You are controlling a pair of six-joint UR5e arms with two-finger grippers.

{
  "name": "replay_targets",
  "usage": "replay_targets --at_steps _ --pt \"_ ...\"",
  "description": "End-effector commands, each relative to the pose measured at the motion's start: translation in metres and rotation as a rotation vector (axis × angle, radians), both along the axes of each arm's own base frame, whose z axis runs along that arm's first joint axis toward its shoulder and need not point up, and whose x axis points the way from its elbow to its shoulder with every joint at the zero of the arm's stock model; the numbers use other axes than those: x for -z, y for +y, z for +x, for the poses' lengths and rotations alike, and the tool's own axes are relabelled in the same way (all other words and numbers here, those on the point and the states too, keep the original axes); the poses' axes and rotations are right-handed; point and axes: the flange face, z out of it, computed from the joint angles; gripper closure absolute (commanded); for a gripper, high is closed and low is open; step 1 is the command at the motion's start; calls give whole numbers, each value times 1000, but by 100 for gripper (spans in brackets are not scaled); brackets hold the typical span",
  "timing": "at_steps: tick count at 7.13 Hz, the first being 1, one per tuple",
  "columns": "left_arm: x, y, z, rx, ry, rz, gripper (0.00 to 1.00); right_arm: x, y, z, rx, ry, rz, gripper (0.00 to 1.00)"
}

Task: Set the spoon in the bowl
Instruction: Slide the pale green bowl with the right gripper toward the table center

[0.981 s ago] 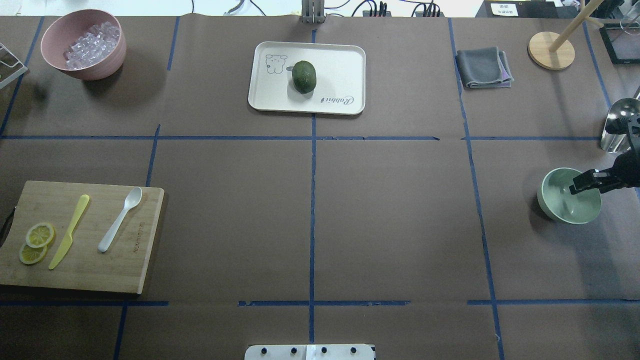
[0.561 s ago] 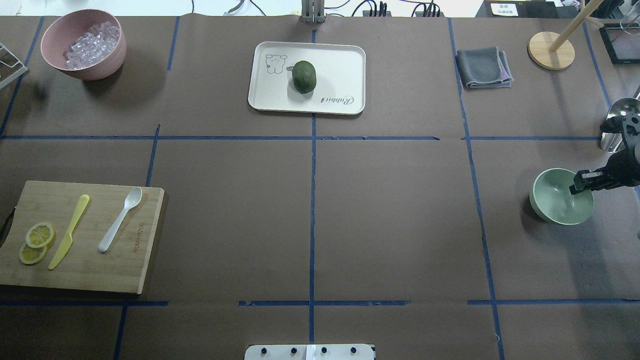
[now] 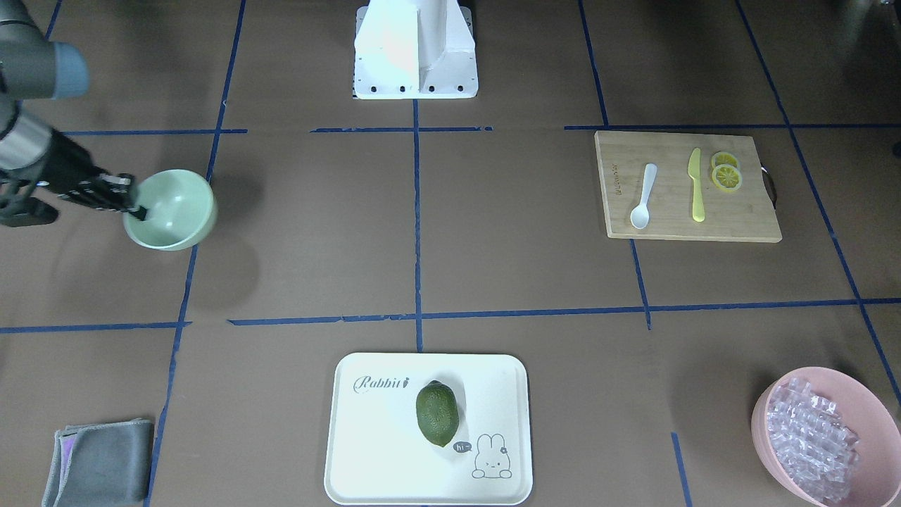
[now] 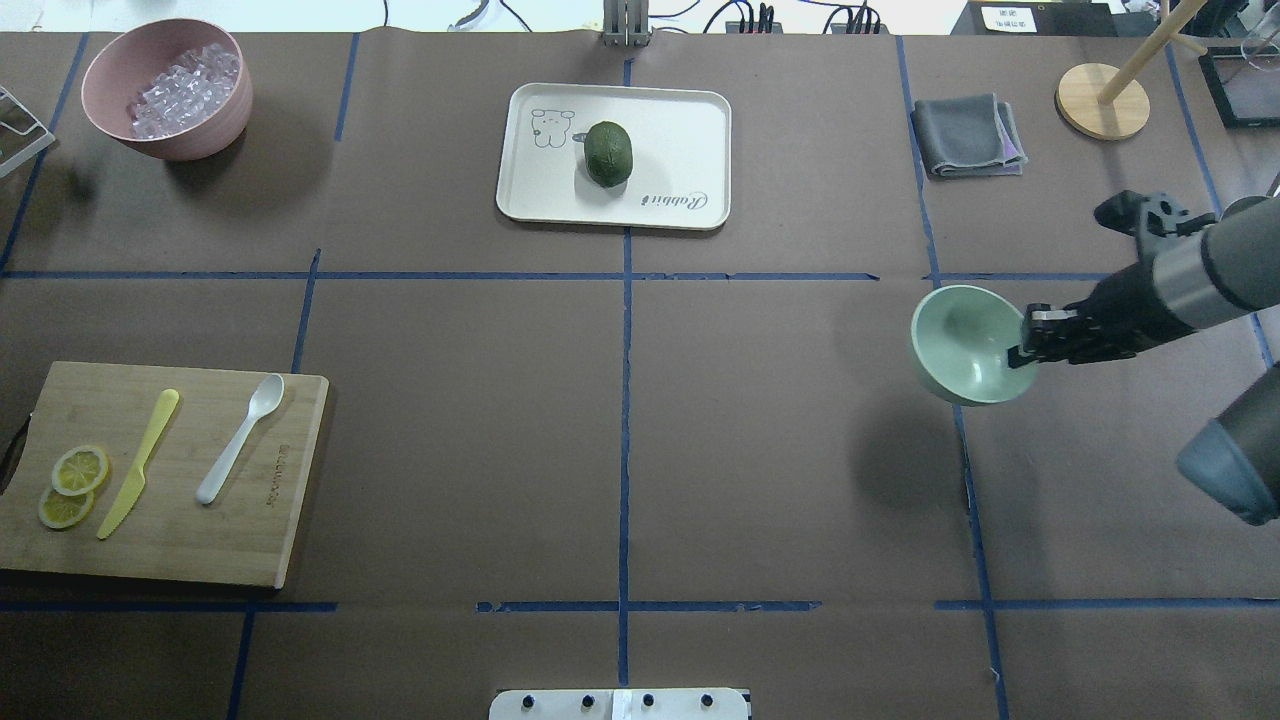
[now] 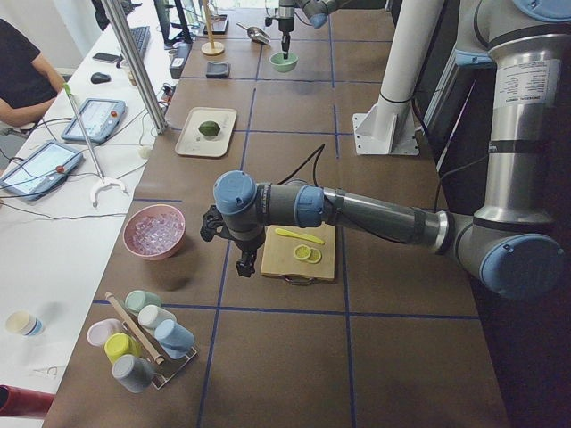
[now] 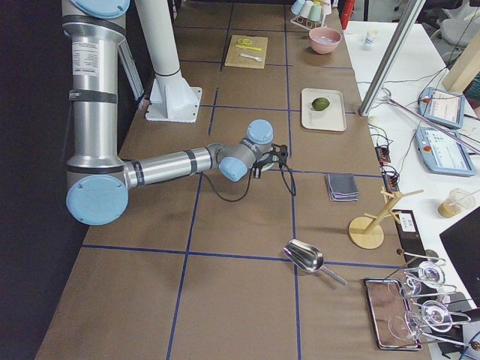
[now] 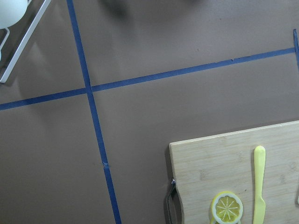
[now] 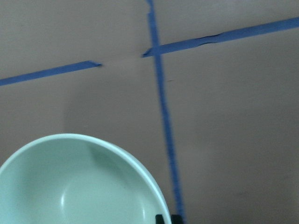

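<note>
Currently: bowl airborne on a rim pinch, spoon untouched

Right claw (image 4: 1022,352) is clenched on the rim of the bowl (image 4: 960,340). The bowl hangs off the claw's tip, tilted, and its shadow sits apart from it on the worktop (image 4: 780,450), so I judge it lifted. The spoon (image 4: 240,438) is well apart from that claw, far across on the robot's left, lying flat on the cutting board (image 4: 250,540). The left claw (image 5: 244,264) hovers near the board's outer end; I can't tell whether it is released or clenched.

Risks:
- One-sided rim grip on a smooth bowl: it could pivot or slip out mid-carry.
- If set down while tilted, it may land on its edge and rock or tip.
- The yellow-green knife (image 4: 140,462) lies just beside the spoon, parallel to it, so a slightly off approach by the left claw could take the wrong item.
- The slim handle lies flat on the wood, leaving little to pinch, and the fingers could scrape or shove the board.

Writing:
- The tray (image 4: 680,130), well apart from both claws, reads "Rabbit" and has a bunny drawing with a "hi~" bubble.
- The board's edge stamp is too small to read.
</note>
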Motion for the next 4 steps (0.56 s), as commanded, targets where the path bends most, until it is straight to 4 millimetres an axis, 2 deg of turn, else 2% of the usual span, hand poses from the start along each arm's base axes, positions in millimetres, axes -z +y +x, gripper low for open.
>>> replay_targets --at_steps 1,2,3,4 --pt "-1 0 0 1 -2 -2 0 117 22 -136 -34 -82 -133 100" --pt "1 0 0 1 0 3 0 171 20 -200 -77 -33 -169 100" --pt "5 -2 0 0 -1 53 0 184 19 -239 -121 7 -138 100" --pt "-1 -4 1 2 2 73 0 178 22 -254 -128 28 -143 100"
